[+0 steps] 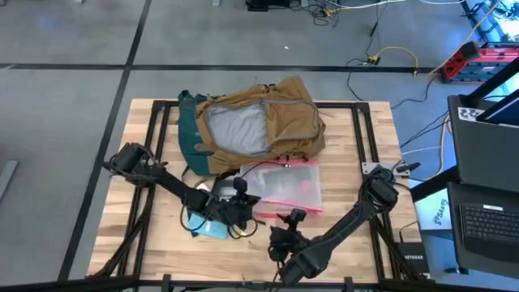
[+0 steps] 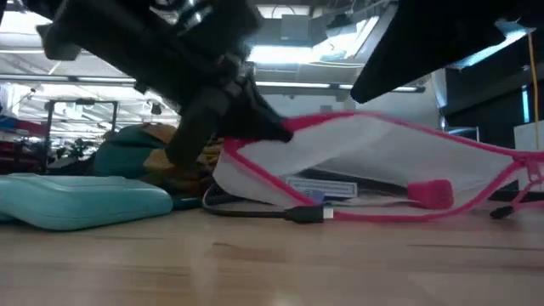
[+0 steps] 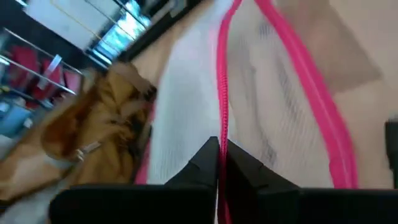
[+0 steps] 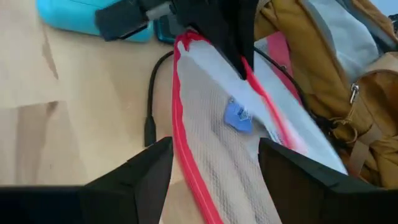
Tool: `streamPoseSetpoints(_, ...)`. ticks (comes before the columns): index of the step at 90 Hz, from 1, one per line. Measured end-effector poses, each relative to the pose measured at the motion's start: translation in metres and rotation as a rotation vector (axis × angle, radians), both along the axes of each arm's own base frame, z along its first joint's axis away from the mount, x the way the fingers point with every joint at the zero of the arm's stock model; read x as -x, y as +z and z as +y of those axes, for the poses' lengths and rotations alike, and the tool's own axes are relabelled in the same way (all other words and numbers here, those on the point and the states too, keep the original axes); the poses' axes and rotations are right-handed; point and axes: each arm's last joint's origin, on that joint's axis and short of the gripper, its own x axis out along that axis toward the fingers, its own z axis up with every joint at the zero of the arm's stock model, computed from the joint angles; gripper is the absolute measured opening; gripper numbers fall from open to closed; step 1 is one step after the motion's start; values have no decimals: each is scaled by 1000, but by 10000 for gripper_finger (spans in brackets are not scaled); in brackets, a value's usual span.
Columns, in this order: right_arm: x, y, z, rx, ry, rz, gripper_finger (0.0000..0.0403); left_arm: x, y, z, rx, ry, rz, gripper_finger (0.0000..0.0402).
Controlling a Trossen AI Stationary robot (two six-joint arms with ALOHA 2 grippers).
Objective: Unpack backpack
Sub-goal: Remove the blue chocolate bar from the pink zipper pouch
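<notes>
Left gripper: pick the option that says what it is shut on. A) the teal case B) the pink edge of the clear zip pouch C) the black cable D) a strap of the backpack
B: in the left wrist view the left gripper is shut on the pink edge of the clear zip pouch, which lies in front of the open backpack on the table.
</notes>
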Motion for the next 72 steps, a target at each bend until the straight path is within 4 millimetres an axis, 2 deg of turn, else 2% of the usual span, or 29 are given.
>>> streamPoseSetpoints(10,-5,-7,-5,-12,-14,-17,222,3,5,-11,-44,5,-36,0)
streamPoseSetpoints(37,-17,-52,-32,-33,14,-1,219,5,9,-21,-58,2,-50,0)
streamPoseSetpoints(59,-22,-77,-55,-34,3,-26,166,5,9,-21,-56,2,-50,0)
streamPoseSetpoints(72,-29,-82,-72,-37,-44,-74,144,6,9,-22,-50,-7,-45,0)
